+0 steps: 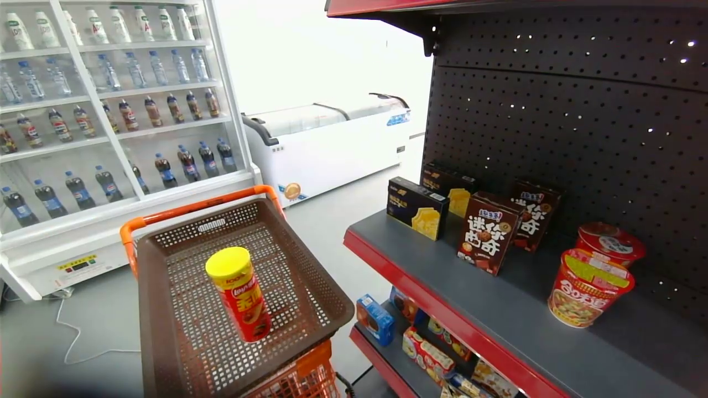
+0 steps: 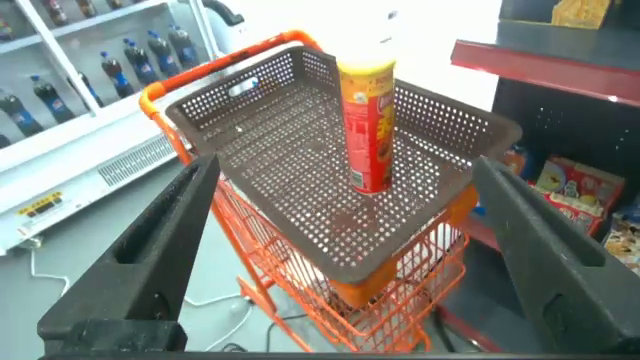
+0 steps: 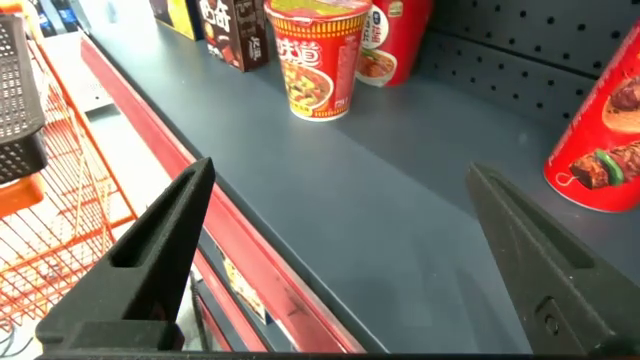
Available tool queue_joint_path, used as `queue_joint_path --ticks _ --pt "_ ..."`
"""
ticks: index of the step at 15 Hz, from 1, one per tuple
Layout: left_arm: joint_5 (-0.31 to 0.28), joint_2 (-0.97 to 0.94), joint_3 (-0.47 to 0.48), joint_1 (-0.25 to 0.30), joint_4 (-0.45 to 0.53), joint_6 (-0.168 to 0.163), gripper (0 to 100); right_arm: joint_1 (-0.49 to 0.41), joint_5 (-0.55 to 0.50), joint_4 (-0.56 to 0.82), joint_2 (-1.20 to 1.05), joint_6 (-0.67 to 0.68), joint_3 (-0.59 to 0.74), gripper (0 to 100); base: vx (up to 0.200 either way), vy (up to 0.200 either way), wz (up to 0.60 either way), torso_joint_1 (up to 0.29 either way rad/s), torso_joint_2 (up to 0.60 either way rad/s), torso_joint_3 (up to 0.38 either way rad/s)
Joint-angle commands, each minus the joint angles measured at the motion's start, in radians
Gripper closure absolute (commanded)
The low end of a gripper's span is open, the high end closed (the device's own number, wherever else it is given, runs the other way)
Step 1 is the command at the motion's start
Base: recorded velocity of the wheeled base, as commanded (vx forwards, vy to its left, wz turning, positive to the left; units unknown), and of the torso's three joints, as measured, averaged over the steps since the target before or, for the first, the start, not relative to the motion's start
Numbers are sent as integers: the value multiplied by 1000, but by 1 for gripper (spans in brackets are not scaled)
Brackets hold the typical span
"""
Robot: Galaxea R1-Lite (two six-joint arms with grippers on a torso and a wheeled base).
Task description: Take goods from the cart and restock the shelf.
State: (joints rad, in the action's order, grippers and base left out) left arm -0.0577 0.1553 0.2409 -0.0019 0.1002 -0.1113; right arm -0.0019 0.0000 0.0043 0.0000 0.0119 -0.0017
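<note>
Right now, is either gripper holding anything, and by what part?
Nothing held. Left gripper open facing the cart basket, chip can standing free in it; right gripper open over the shelf.

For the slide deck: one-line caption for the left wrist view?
Open left gripper facing a chip can standing upright in the brown cart basket.

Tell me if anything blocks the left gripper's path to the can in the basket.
Nothing visible does. The can stands upright and alone in the basket, and the open left gripper faces it with only air between.
</note>
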Motion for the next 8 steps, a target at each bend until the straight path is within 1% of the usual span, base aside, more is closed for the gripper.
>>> queue_joint_path --ticks 1,2,3,4,5,6,7,8 --pt "12 457 344 8 39 -15 0 0 0 0 0 0 0 0 0 0 0 0 0 0" --pt "32 543 371 -23 30 -36 0 0 0 0 0 0 0 0 0 0 0 0 0 0" --pt "64 592 373 -12 39 -38 0 0 0 0 0 0 0 0 0 0 0 0 0 0" --pt "68 625 368 -12 36 -36 0 0 0 0 0 0 0 0 0 0 0 0 0 0" --pt "58 685 365 -15 29 -31 0 0 0 0 0 0 0 0 0 0 0 0 0 0" --pt "-19 739 362 -20 32 -7 0 0 0 0 0 0 0 0 0 0 0 0 0 0" --pt "-149 805 348 -7 26 -7 0 0 0 0 0 0 0 0 0 0 0 0 0 0" --pt "-200 882 339 20 13 -15 0 0 0 0 0 0 0 0 0 0 0 0 0 0"
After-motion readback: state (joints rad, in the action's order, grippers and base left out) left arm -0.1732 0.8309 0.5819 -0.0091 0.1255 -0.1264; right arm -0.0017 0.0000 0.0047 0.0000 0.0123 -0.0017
